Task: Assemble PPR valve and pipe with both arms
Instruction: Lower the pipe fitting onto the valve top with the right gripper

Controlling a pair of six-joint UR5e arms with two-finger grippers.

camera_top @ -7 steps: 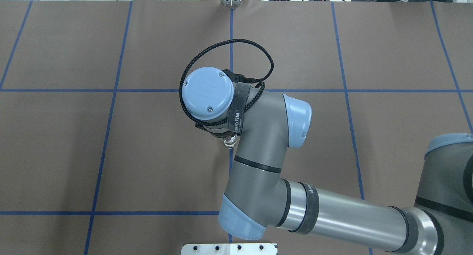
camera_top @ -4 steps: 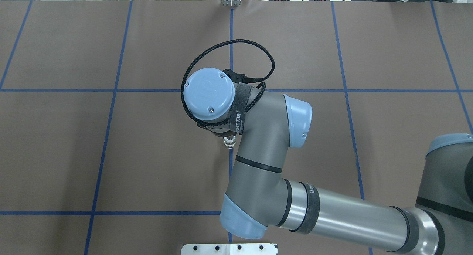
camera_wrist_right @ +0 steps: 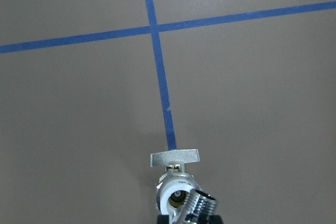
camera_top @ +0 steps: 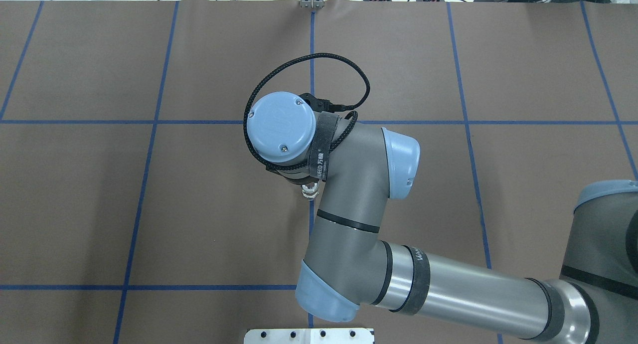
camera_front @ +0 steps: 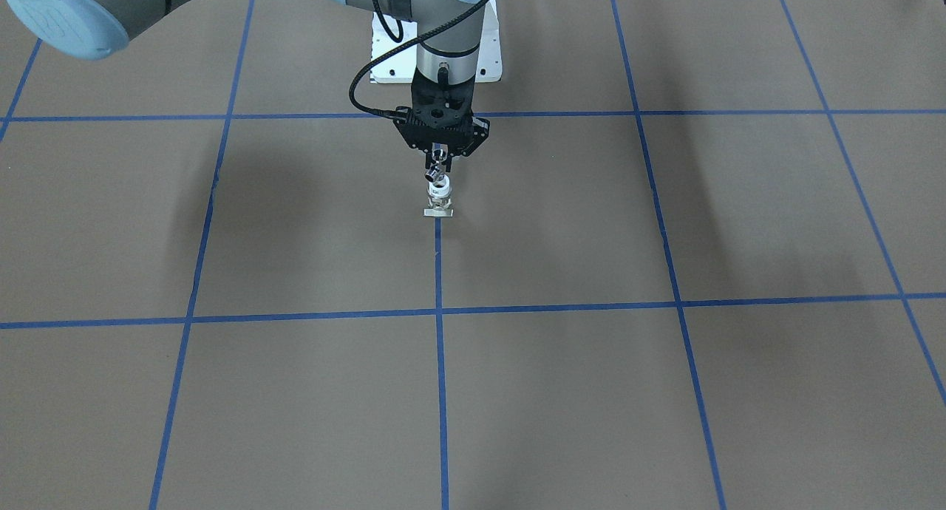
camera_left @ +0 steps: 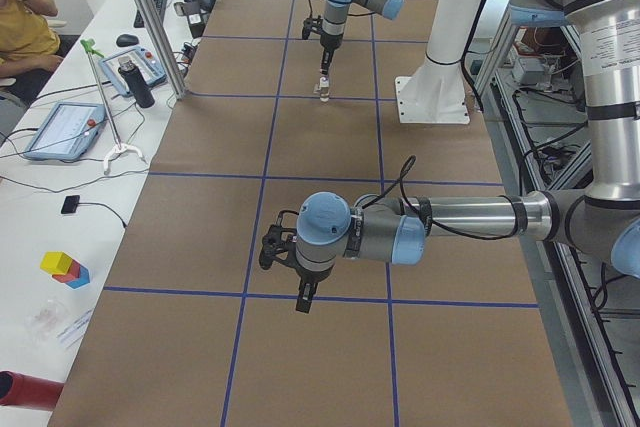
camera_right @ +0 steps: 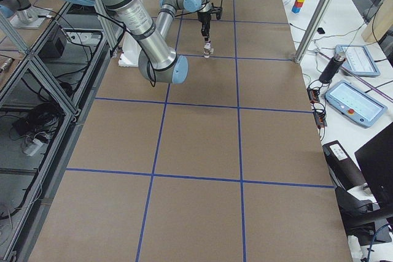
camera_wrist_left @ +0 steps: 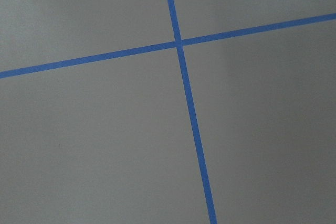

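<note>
The PPR valve [camera_front: 440, 194] stands upright on its flat crossbar foot [camera_front: 437, 212] on a blue tape line near the table's middle. Its white collar [camera_wrist_right: 173, 193] faces up. My right gripper [camera_front: 439, 157] hangs straight above it, shut on the pipe [camera_front: 434, 174], which tilts down with its hex-rimmed end [camera_wrist_right: 199, 206] at the collar; I cannot tell if they touch. In the overhead view my wrist hides all but a bit of the valve [camera_top: 310, 190]. My left gripper [camera_left: 301, 297] hovers over bare table far from both; I cannot tell if it is open or shut.
The brown table cover carries a grid of blue tape lines [camera_front: 439, 310]. The robot's white base plate [camera_top: 309, 335] sits at the near edge. A side desk with tablets [camera_left: 62, 127] and an aluminium post [camera_left: 150, 22] runs along the far edge.
The right wrist has shifted only very slightly. The valve stays in the same place.
</note>
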